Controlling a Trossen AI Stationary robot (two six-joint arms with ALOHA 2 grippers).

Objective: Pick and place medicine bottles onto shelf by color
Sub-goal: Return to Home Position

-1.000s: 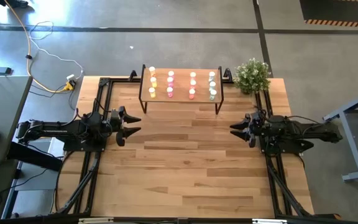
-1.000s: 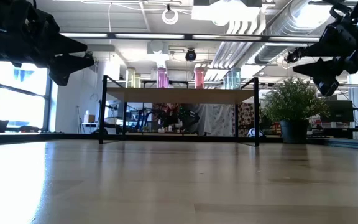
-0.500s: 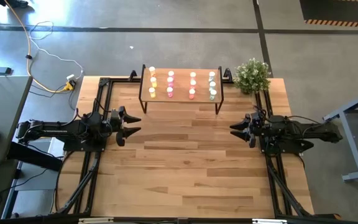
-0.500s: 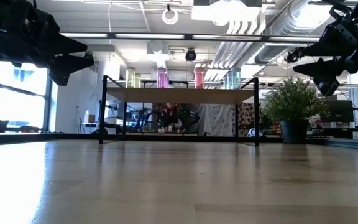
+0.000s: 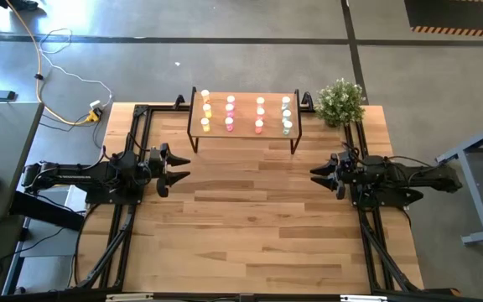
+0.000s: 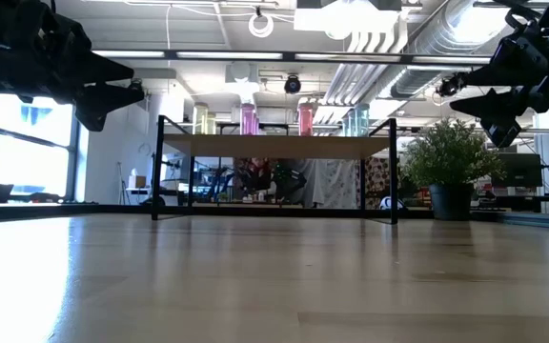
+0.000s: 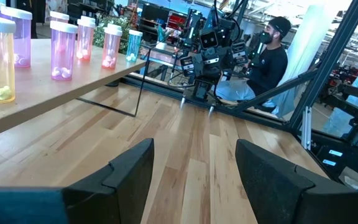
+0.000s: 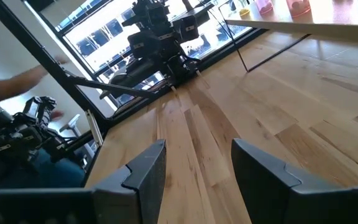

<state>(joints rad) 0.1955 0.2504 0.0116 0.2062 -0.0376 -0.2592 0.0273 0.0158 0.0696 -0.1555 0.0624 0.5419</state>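
The shelf (image 5: 244, 113) stood at the middle of the tabletop's (image 5: 250, 226) back edge, and all the medicine bottles (image 5: 230, 113) stood upright on it in four short rows by colour. The yellow ones (image 5: 206, 111) were nearest the tabletop's left edge, then the pink, then the red-orange (image 5: 259, 113), and the pale green (image 5: 286, 114) nearest its right edge. The left gripper (image 5: 187, 167) hung by the left edge, about halfway along it, its fingers (image 7: 129, 168) about half open with nothing between them. The right gripper (image 5: 314, 175) hung by the right edge opposite, facing it, its fingers (image 8: 148, 165) likewise half open and holding nothing. Both were well apart from the shelf. A potted plant (image 5: 340, 101) stood at the back right corner, just beside the shelf
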